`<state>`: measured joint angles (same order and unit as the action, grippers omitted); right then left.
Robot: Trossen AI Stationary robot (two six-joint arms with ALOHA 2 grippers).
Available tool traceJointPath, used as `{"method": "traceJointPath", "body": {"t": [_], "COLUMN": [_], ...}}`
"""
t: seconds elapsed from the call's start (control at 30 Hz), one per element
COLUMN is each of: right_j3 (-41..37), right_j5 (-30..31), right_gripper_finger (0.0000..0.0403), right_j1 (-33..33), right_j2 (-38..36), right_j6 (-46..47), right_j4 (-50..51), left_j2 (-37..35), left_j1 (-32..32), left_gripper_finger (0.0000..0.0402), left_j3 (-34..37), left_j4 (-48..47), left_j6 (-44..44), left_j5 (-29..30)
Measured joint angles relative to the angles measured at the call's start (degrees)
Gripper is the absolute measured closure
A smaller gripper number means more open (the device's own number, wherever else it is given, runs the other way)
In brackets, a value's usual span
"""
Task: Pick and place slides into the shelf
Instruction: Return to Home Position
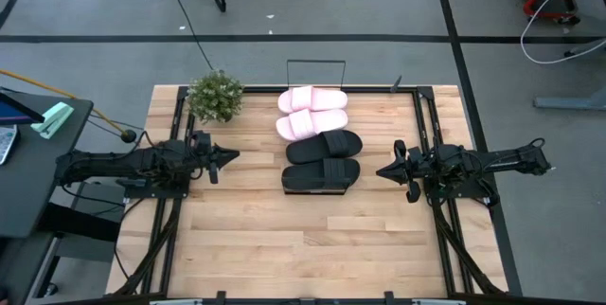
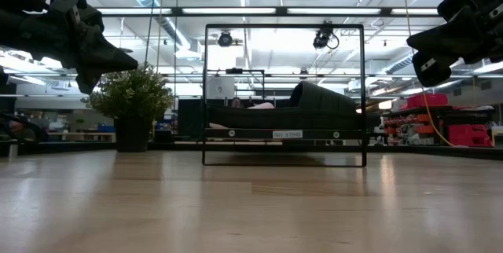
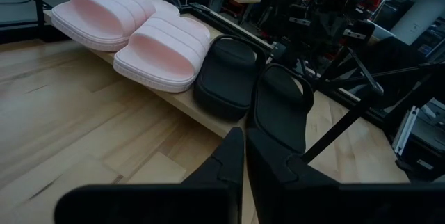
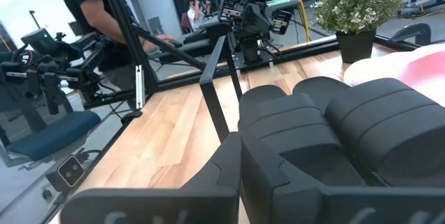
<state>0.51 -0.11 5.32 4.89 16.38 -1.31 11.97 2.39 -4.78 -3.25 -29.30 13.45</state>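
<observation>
The left tool has its fingers pressed together on nothing and hangs above the surface, left of the shelf. The right tool, likewise closed and empty, hangs to the shelf's right. Between them, the two pink slides at the far end and the two black slides at the near end lie side by side on the shelf. Placing looks finished; I judge that nothing is left to do.
</observation>
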Motion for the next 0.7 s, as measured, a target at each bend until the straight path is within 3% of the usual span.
{"method": "traceJointPath", "body": {"t": [0.33, 0.7], "right_j3": [0.0, 0.0], "right_j5": [0.01, 0.0], "right_gripper_finger": [0.0389, 0.0389], "right_j1": [0.0, 0.0], "right_j2": [0.0, 0.0], "right_j6": [0.0, 0.0], "right_j4": [-0.01, 0.0], "left_j2": [0.02, 0.0], "left_j1": [0.01, 0.0], "left_gripper_finger": [0.0366, 0.038], "left_j3": [0.0, 0.0], "left_j4": [0.02, 0.02], "left_j6": [0.0, 0.0], "left_j5": [-0.01, -0.02]}}
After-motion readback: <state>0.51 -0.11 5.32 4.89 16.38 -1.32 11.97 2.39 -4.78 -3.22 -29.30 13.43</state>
